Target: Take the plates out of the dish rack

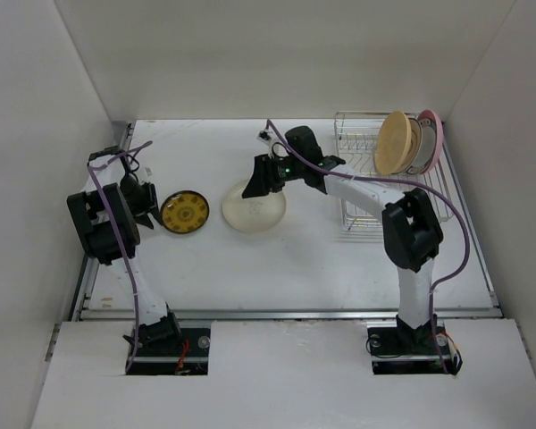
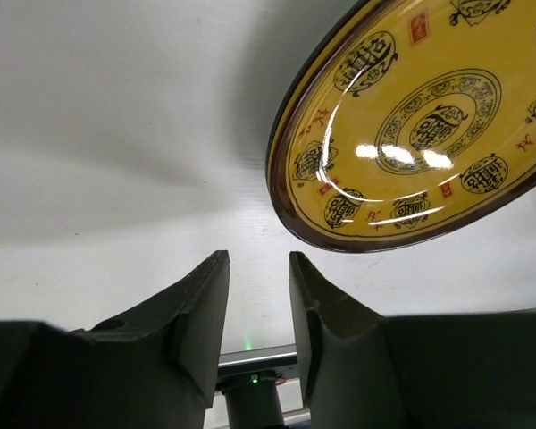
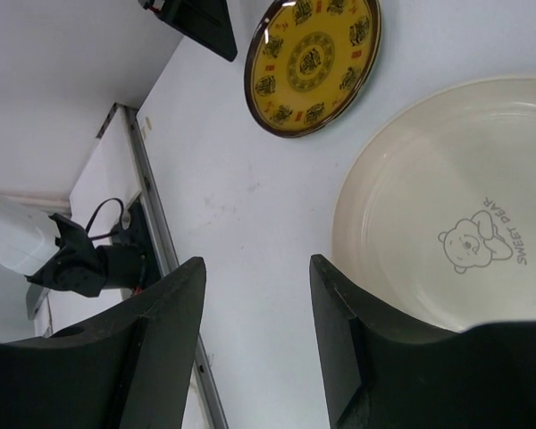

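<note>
While three plates stand on edge at the far end of the dish rack (image 1: 353,134), a tan plate (image 1: 394,141) in front, a white dark-rimmed plate (image 1: 417,150) behind it and a pink plate (image 1: 433,132) last, two more lie flat on the worktop (image 1: 339,268), well apart from the rack. The cream plate (image 3: 447,206), printed with a small bear, lies face up just beyond the right fingers (image 3: 339,313). Its near rim curves close beside the tip of one finger, and whether the two touch cannot be told. These fingers stand about half open with only bare worktop between them, holding nothing. The yellow-and-black patterned plate (image 2: 411,134) lies ahead of the left fingers (image 2: 196,313) and off to one side, its dark rim separated from both tips by a band of bare worktop. The left fingers are parted by a narrow slit and grip nothing. Between the yellow plate's rim and the cream plate's rim runs a strip of bare surface. A broad stretch of worktop lies on the near side of both plates, toward the arm bases. The right arm reaches from its base across the near part of the rack to the cream plate. Behind the left fingers, a metal rail (image 3: 152,197) marks the worktop's edge, with white walls (image 1: 36,134) close around the sides and back.
</note>
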Robot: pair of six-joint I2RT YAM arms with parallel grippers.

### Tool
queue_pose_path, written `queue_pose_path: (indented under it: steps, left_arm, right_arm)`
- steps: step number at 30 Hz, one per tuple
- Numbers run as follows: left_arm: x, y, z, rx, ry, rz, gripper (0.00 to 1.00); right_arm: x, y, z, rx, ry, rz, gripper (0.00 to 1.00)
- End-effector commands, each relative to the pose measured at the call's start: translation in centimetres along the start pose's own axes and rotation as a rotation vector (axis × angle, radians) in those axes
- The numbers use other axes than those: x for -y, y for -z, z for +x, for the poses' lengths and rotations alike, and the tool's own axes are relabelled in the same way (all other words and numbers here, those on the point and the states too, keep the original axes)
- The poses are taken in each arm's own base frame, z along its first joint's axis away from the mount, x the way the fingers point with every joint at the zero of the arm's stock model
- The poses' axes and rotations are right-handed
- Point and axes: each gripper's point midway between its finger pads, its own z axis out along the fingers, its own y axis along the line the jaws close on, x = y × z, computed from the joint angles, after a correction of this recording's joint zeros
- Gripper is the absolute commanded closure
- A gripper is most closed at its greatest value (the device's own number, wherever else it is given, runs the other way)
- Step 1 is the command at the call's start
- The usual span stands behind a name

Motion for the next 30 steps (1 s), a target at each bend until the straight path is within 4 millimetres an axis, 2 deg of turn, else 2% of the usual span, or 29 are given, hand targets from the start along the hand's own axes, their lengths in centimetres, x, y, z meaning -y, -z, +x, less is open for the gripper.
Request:
queue_pose_path:
  steps: [1, 3, 5, 7, 9, 11, 12, 13, 14, 15, 16, 18, 19, 20, 22, 23, 24, 26, 29, 30]
  left_arm:
    - [-0.1, 2.1, -0.5, 0.060, 0.005, -0.036, 0.70]
    - [0.3, 3.0, -0.6, 0.098, -0.004, -0.029, 0.68]
    - [0.5, 3.2, -0.3, 0.109, -0.007, -0.020, 0.67]
    - [0.9, 4.0, 0.0, 0.132, -0.013, -0.009, 0.64]
    - [1.4, 4.9, 0.0, 0.160, -0.021, 0.002, 0.61]
    - [1.6, 5.3, 0.6, 0.160, -0.034, 0.010, 0.61]
    - [1.8, 6.1, 0.9, 0.183, -0.039, 0.009, 0.60]
    - [1.9, 6.6, 0.9, 0.202, -0.053, 0.007, 0.60]
    - [2.0, 6.9, 1.4, 0.209, -0.055, 0.007, 0.58]
    - [1.9, 7.4, 1.4, 0.234, -0.060, -0.005, 0.56]
    - [2.2, 8.2, 1.9, 0.270, -0.069, -0.007, 0.52]
    - [1.8, 9.0, 1.9, 0.327, -0.078, -0.041, 0.47]
    - [1.7, 9.2, 2.0, 0.347, -0.081, -0.051, 0.46]
    - [1.9, 9.6, 2.5, 0.368, -0.077, -0.051, 0.44]
    - [1.7, 9.9, 2.8, 0.380, -0.077, -0.064, 0.43]
    - [1.7, 9.9, 3.1, 0.380, -0.077, -0.064, 0.43]
    - [1.7, 9.9, 3.1, 0.380, -0.077, -0.064, 0.42]
    - [1.7, 9.8, 3.5, 0.366, -0.085, -0.065, 0.42]
    - [1.7, 9.8, 3.9, 0.357, -0.083, -0.064, 0.41]
    - [1.7, 9.5, 4.2, 0.347, -0.081, -0.064, 0.41]
  right_arm:
    - [-2.8, 2.4, -2.4, 0.058, 0.074, -0.014, 0.44]
    - [-2.8, 3.5, -3.0, 0.081, 0.070, 0.029, 0.44]
    - [-1.4, 5.0, -4.2, 0.122, 0.056, 0.103, 0.44]
    - [-1.0, 6.8, -4.9, 0.147, 0.041, 0.163, 0.44]
    - [1.1, 9.3, -6.4, 0.208, 0.015, 0.296, 0.44]
    - [2.3, 12.6, -7.3, 0.252, -0.016, 0.415, 0.39]
    - [5.0, 15.5, -8.3, 0.312, -0.045, 0.553, 0.37]
    - [4.9, 18.2, -9.9, 0.377, -0.039, 0.620, 0.35]
    - [6.0, 20.5, -10.0, 0.396, -0.058, 0.707, 0.34]
    - [8.6, 24.9, -10.9, 0.473, -0.081, 0.884, 0.33]
    - [9.2, 27.6, -11.6, 0.523, -0.082, 0.982, 0.31]
    - [10.6, 32.4, -12.0, 0.573, -0.063, 1.192, 0.26]
    - [11.7, 36.1, -11.8, 0.611, -0.074, 1.358, 0.26]
    - [11.6, 38.0, -12.3, 0.639, -0.067, 1.421, 0.26]
    - [13.6, 40.0, -12.0, 0.623, -0.075, 1.532, 0.25]
    - [14.1, 42.4, -12.4, 0.661, -0.097, 1.588, 0.25]
    - [15.6, 42.6, -12.0, 0.634, -0.116, 1.609, 0.25]
    - [17.3, 43.8, -11.9, 0.626, -0.146, 1.629, 0.25]
    - [20.7, 43.5, -11.2, 0.565, -0.186, 1.629, 0.24]
    - [21.4, 44.1, -11.3, 0.571, -0.195, 1.640, 0.24]
